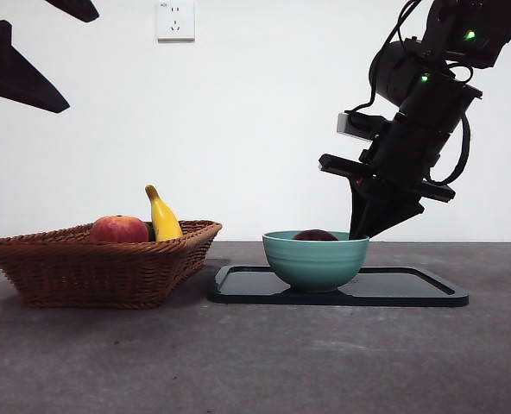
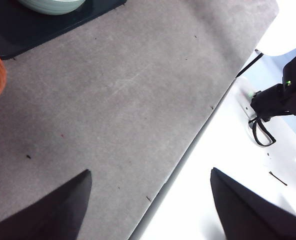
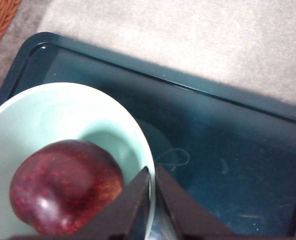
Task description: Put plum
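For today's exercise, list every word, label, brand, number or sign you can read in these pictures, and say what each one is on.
No readable text in any view.
Wall socket: a tiny mark at its top corner, too small to read.
Bowl, tray, basket, plum, right gripper: no labels or print visible.

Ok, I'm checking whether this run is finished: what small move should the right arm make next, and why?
Probably open the right pincer, then lift it straight up and away. The plum already lies in the bowl, and the jaws are shut on the bowl's rim.
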Tool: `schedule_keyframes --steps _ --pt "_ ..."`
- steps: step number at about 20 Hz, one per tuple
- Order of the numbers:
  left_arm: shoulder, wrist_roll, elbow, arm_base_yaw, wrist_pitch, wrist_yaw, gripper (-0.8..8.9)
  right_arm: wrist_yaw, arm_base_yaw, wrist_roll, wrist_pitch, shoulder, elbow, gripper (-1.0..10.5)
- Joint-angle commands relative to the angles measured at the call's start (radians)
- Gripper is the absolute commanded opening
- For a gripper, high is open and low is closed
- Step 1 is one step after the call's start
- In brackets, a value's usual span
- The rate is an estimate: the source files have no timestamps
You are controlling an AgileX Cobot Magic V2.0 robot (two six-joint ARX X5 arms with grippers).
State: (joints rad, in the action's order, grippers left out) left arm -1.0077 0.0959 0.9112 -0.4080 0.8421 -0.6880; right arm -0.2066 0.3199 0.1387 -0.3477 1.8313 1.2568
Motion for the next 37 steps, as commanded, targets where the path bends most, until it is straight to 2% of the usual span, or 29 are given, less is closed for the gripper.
schedule_keyframes --steps 1,3,5,6,11,15,24,27,31,34,37 --pt "-0.006 0.02 0.01 -0.005 -0.005 -0.009 3.74 -0.001 0.004 0.012 0.008 0.024 0.026 0.2" --pt "-0.006 0.02 0.01 -0.005 -0.005 -0.01 3.74 0.0 0.003 0.031 0.012 0.016 0.026 0.3" --pt "-0.006 0.02 0.01 -0.005 -0.005 -0.01 3.74 0.0 0.003 0.031 0.013 -0.006 0.027 2.2" --pt "-0.006 0.02 0.01 -0.005 -0.005 -0.01 3.74 0.0 0.003 0.031 0.014 -0.021 0.028 2.4" --pt "-0.006 0.023 0.01 -0.005 -0.006 -0.01 3.74 -0.002 -0.002 0.031 -0.032 -0.173 0.028 2.4" --pt "-0.006 0.023 0.01 -0.005 -0.01 -0.01 3.74 -0.053 -0.002 0.013 -0.171 -0.391 0.028 2.4" --pt "-0.006 0.023 0.01 -0.005 -0.013 -0.01 3.74 -0.059 0.0 -0.074 -0.507 -0.776 0.01 2.4" --pt "-0.006 0.023 0.01 -0.005 -0.013 -0.009 3.74 -0.111 0.006 -0.076 -0.521 -0.889 -0.068 2.4" --pt "-0.006 0.023 0.01 -0.005 -0.013 -0.01 3.74 -0.125 0.031 -0.076 -0.52 -1.038 -0.241 2.4" --pt "-0.006 0.023 0.01 -0.005 -0.013 -0.01 3.74 -0.197 0.045 -0.075 -0.513 -1.13 -0.372 2.4" --pt "-0.006 0.022 0.01 -0.005 -0.013 -0.009 3.74 -0.235 0.047 -0.075 -0.513 -1.198 -0.473 2.4"
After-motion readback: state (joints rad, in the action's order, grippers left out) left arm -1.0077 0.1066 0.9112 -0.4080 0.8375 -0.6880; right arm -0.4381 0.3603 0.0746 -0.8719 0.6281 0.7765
